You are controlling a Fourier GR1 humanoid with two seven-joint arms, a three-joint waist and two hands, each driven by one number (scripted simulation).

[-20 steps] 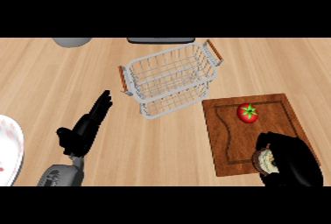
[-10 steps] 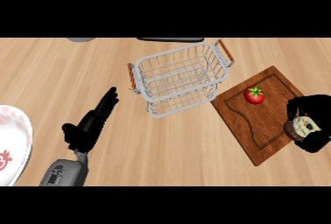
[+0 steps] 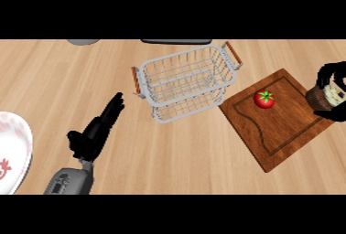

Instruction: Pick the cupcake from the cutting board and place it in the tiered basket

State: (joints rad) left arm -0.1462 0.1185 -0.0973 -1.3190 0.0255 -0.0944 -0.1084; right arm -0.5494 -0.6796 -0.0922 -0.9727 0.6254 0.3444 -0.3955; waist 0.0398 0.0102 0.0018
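Note:
My right hand (image 3: pixel 333 73) is at the view's right edge, its black fingers curled round the cupcake (image 3: pixel 327 95), which has a brown wrapper and pale top. The cupcake hangs over the right corner of the wooden cutting board (image 3: pixel 283 130). A red tomato (image 3: pixel 264 99) lies on the board. The wire tiered basket (image 3: pixel 188 82) with brown handles stands left of the board, at centre top. My left hand (image 3: pixel 96 130) rests open at lower left, fingers straight and pointing up toward the basket.
A white plate with a red pattern (image 3: pixel 13 151) shows at the left edge. A grey object (image 3: pixel 82 41) and a dark object (image 3: pixel 177 41) sit at the counter's far edge.
The board has turned on the counter, and the view has shifted, so the basket appears slightly further right. My right hand with the cupcake has risen from the board's lower right to its upper right corner.

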